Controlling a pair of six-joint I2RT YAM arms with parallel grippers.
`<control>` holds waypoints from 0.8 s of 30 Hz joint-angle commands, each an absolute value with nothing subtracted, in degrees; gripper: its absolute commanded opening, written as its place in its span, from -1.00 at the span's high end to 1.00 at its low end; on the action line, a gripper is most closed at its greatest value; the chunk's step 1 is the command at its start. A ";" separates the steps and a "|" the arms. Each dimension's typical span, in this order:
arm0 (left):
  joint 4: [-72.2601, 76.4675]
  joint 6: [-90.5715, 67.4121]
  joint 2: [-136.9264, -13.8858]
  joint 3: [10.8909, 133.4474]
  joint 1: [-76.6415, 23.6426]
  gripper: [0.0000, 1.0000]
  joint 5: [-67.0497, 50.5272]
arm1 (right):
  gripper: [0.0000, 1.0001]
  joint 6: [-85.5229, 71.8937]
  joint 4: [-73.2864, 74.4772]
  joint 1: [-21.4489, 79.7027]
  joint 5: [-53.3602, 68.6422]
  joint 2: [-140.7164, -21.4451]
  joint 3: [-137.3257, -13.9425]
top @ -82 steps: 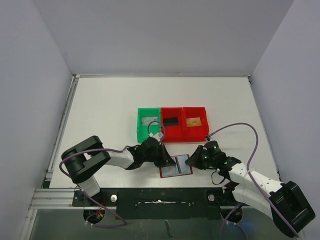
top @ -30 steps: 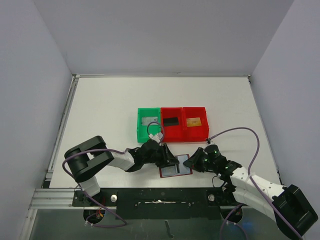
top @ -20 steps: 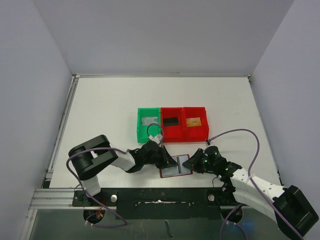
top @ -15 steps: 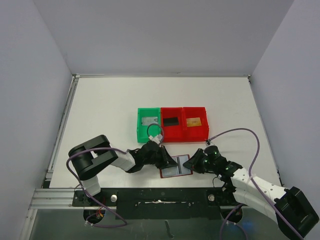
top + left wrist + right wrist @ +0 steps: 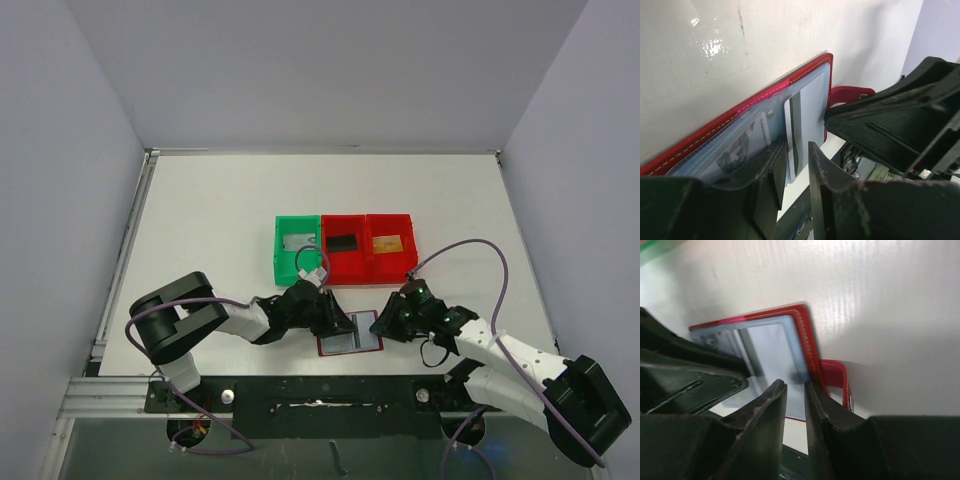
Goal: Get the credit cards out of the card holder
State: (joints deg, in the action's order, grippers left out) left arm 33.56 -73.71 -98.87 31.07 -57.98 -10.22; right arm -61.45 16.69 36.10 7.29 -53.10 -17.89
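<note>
From above, you have the small dark red folding card holder (image 5: pixel 352 340) lying open on the white counter (image 5: pixel 220 220), near its front edge and between the two arms. Your left tool (image 5: pixel 338 322) reaches over the fold and your right tool (image 5: pixel 388 327) sits at the holder's right edge. I read that as one to draw a card and one to pin the holder. Behind it a green plastic bin (image 5: pixel 281 255), a red plastic bin (image 5: pixel 345 268) and a second red plastic bin (image 5: pixel 397 266) stand touching in a row. A plain grey card (image 5: pixel 298 240), a black card (image 5: pixel 343 243) and a gold-orange card (image 5: pixel 388 242) lie one to a bin, so those three are already out.

In your left wrist view, the card holder (image 5: pixel 740 145) shows its stitched red rim and pale blue-grey pockets. A striped silver-grey card (image 5: pixel 794 125) sits in the right pocket, its edge poking toward the fold. The left tool (image 5: pixel 796 147) has its fingers a narrow slit apart with the card's end showing in the slit. The pads do not look pressed on it, so treat the tool as holding nothing. The small red closing tab (image 5: pixel 850 93) juts out beside the right tool (image 5: pixel 900 120).

In your right wrist view, the right tool (image 5: pixel 793 385) is likewise barely parted and grips nothing, poised over the holder's right border beside the tab (image 5: pixel 835 377). You cannot tell whether its tips touch. That position would probably stop the card holder (image 5: pixel 775 345) from sliding while a card is drawn out.
</note>
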 commanded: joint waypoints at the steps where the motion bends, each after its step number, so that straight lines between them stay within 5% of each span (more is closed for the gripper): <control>1: 29.76 -71.36 -96.87 32.52 -58.10 0.48 -7.97 | 0.53 -60.66 15.44 37.20 7.19 -57.35 -18.54; 14: 32.38 -72.41 -97.53 30.86 -58.02 0.36 -7.78 | 0.74 -62.38 4.34 37.98 13.47 -59.65 -13.31; 21: 31.86 -72.62 -96.25 30.60 -58.05 0.53 -7.32 | 0.76 -62.58 9.14 38.14 9.95 -60.07 -14.50; 24: 31.03 -72.49 -95.10 30.38 -58.01 0.37 -7.28 | 0.75 -63.40 11.55 38.14 7.73 -59.28 -14.59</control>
State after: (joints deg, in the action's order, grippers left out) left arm 31.51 -73.21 -97.41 30.92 -57.98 -8.69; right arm -62.96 5.65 37.26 11.84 -59.13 -14.76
